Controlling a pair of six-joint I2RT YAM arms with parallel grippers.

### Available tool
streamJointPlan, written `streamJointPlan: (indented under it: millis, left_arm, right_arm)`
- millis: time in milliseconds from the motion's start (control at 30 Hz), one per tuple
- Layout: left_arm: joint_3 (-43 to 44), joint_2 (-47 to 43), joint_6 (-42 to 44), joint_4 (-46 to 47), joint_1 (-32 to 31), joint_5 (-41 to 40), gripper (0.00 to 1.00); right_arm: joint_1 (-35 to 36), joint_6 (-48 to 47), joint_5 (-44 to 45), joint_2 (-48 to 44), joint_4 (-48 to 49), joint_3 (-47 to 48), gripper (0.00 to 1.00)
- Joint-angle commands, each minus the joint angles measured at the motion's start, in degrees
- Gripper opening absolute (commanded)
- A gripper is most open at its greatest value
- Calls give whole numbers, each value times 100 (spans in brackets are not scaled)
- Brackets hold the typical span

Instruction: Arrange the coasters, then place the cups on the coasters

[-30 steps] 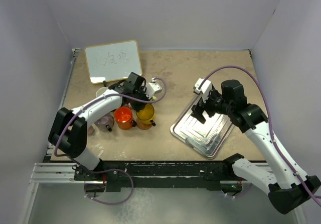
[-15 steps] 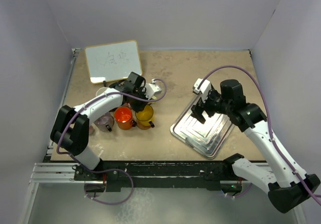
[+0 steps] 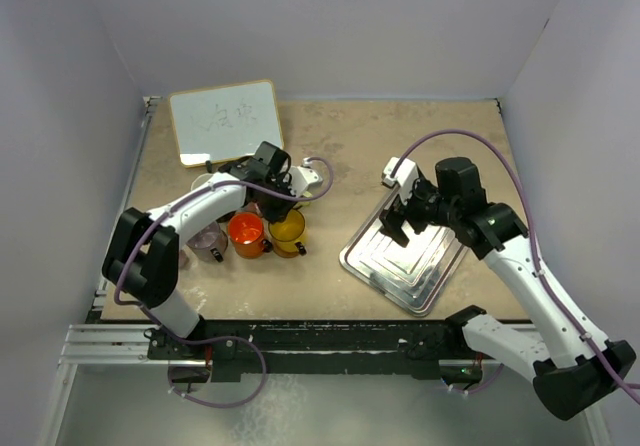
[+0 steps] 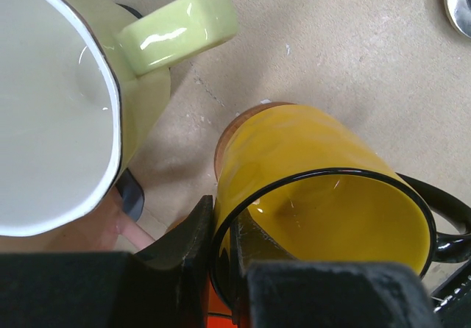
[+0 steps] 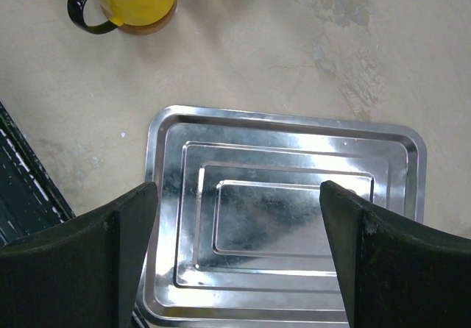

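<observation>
Overhead view of a worktop (image 3: 400,136) with two robot arms reaching in from its near edge.

Four mugs can be counted, bunched together toward the left edge of the worktop, about midway between near and far edges. The left arm covers the rest of the bunch.
- A yellow mug (image 4: 294,151) with a black rim and handle
- A red-orange mug (image 3: 245,231) just beside it
- A smoky purple mug (image 3: 208,244) nearest the left edge
- A yellow-green mug (image 4: 51,107) with a white inside, just beside the yellow one

One coaster (image 4: 237,118) shows plainly. It is tan-orange and the yellow mug stands on it.

There is one steel tray (image 5: 294,133), toward the near right corner and turned at an angle. One whiteboard (image 3: 224,121) lies flat in the far left corner.

The left gripper (image 4: 221,218) is pinched tight on the rim of the yellow mug, one finger inside and one outside. The right gripper (image 5: 239,188) hangs over the tray with its fingers spread wide and nothing between them.

The worktop is beige and mottled, with faint scuffs. A black rail (image 3: 300,341) runs along its near edge. Plain pale walls (image 3: 330,26) close it in on the left, far and right sides.
</observation>
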Motion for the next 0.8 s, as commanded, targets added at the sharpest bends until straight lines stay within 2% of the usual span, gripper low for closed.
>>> streamJointPlan:
  millis: [0, 767]
  left_arm:
    - [404, 8, 147, -16, 51, 179, 3]
    - [734, 446, 334, -454, 51, 111, 3]
  right_arm:
    - [-30, -95, -170, 52, -87, 44, 93]
    - [-29, -134, -168, 174, -136, 58, 93]
